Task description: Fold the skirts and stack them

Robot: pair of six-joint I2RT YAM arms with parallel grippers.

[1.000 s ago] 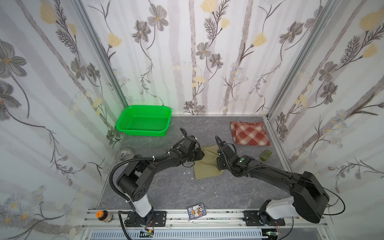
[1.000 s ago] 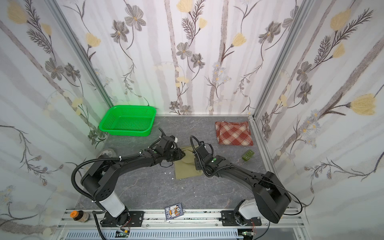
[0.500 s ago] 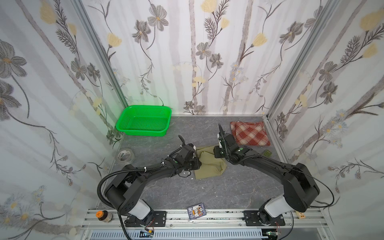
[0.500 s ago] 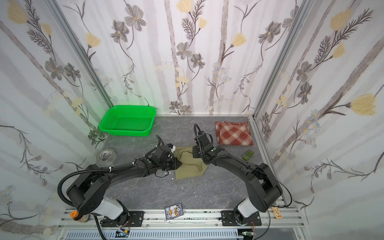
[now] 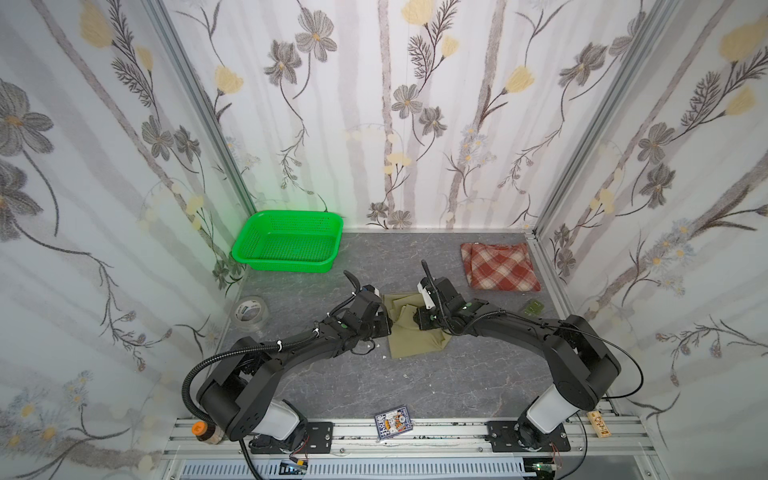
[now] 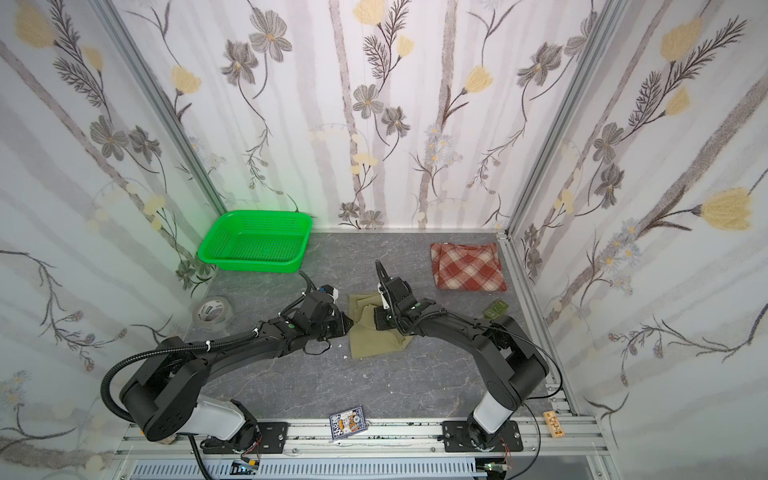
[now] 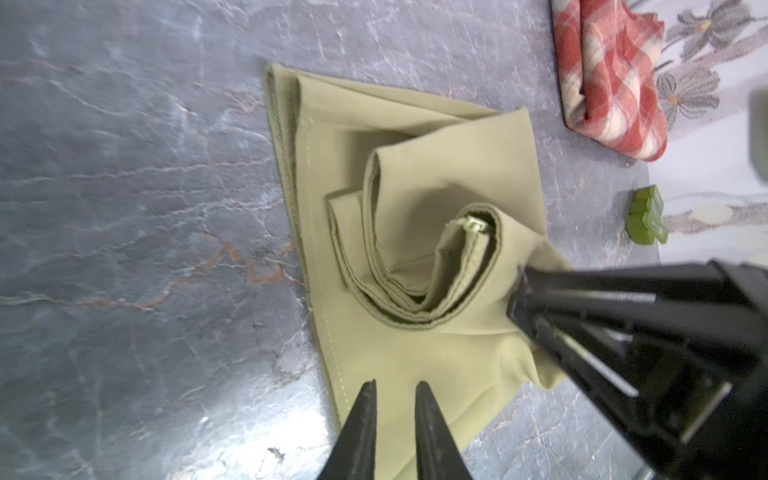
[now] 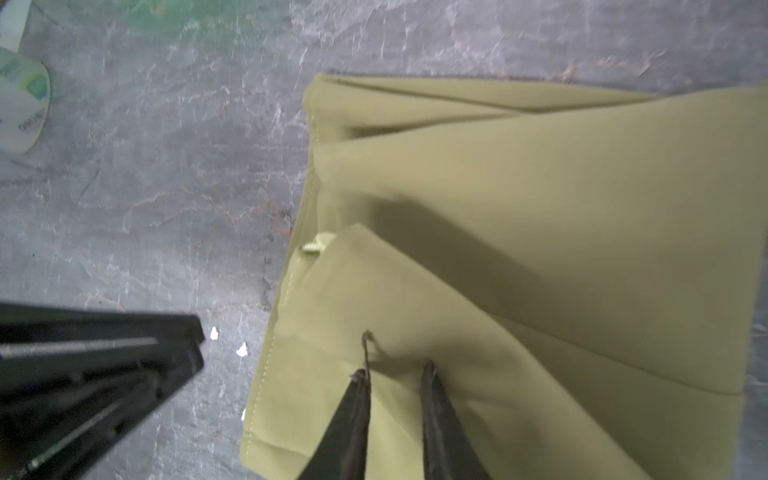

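The khaki skirt (image 5: 415,345) lies mid-table, its far part rumpled into loose curled folds (image 7: 415,249). The plaid skirt (image 5: 500,268) rests folded at the back right, away from both arms. My left gripper (image 5: 385,323) hovers at the khaki skirt's left edge. Its fingers (image 7: 395,384) stand a narrow gap apart with nothing between them. My right gripper (image 5: 417,318) comes in from the right. Its tips (image 8: 397,368) press into the cloth and pinch a ridge of it, and the fabric puckers toward them (image 7: 517,299).
A green basket (image 5: 286,214) stands at the back left, and a tape roll (image 5: 249,309) lies by the left wall. A small green piece (image 5: 534,307) sits near the right wall. A card pack (image 5: 392,422) rests on the front rail. White crumbs (image 5: 384,356) dot the table.
The khaki skirt went from flat to bunched, its far part now curled over itself. The right gripper's jaws narrowed onto the cloth. Both grippers shifted slightly to the left.
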